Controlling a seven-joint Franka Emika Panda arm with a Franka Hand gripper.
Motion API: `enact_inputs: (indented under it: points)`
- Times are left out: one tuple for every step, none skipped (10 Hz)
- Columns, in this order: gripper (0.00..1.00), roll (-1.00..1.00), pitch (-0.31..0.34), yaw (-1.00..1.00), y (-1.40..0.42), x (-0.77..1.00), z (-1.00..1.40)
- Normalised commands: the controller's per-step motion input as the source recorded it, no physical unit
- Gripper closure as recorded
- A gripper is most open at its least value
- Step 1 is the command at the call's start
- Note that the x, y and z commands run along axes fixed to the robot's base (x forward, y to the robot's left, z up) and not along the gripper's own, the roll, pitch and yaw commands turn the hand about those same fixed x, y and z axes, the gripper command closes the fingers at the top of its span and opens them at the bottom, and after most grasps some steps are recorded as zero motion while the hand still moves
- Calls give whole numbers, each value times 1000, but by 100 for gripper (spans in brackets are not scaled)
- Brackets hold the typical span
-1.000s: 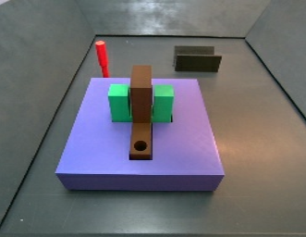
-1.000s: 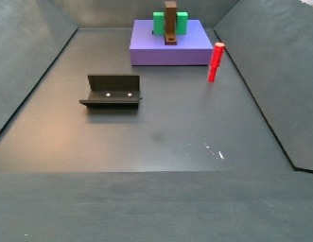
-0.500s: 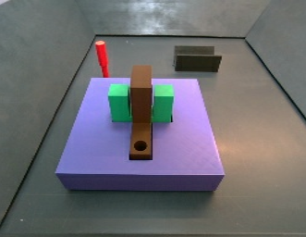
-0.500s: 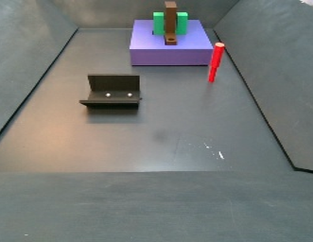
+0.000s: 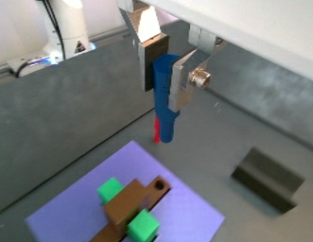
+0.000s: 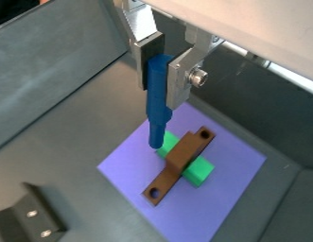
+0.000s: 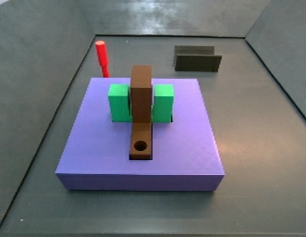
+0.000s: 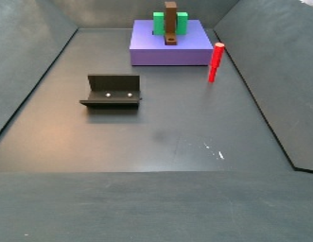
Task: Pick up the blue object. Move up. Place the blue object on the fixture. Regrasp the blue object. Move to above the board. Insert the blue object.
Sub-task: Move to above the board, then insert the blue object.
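Observation:
In both wrist views my gripper (image 5: 166, 74) (image 6: 164, 68) is shut on the blue object (image 5: 165, 99) (image 6: 158, 104), a deep-blue peg hanging down from between the silver fingers. It is held high above the floor, over the periwinkle board (image 5: 70, 213) (image 6: 140, 161). In a wrist view the peg's lower tip shows over the board near the brown bar (image 6: 178, 167). The board (image 7: 180, 139) (image 8: 152, 52) carries that bar with a round hole (image 7: 141, 146) and green blocks (image 7: 119, 102). The dark fixture (image 7: 197, 60) (image 8: 112, 91) stands on the floor apart from the board. Neither side view shows the gripper or the peg.
A red peg (image 7: 102, 57) (image 8: 216, 62) stands upright on the floor beside the board. Grey walls enclose the dark floor on all sides. The fixture also shows in both wrist views (image 5: 266, 175) (image 6: 30, 222).

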Motion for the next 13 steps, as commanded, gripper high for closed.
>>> enact_inputs:
  points:
    - [100, -349, 27, -31, 5, -48, 0]
    - [100, -206, 3, -17, 10, -34, -2]
    - [100, -33, 1, 0, 0, 0, -11]
    - [100, 26, 0, 0, -74, 0, 0]
    - [100, 27, 0, 0, -389, 37, -100]
    - [100, 0, -109, 0, -663, 0, -414]
    - [100, -19, 0, 0, -951, 154, -654]
    - [100, 0, 0, 0, -1000, 134, -660]
    - [100, -10, 0, 0, -1000, 223, -706]
    - [100, -163, 0, -26, -689, 374, -349]
    - [100, -240, -10, -120, -597, 269, -197]
    - [100, -224, -36, -177, -514, 289, -289]
    - [100, -224, -27, -186, -420, 323, -437]
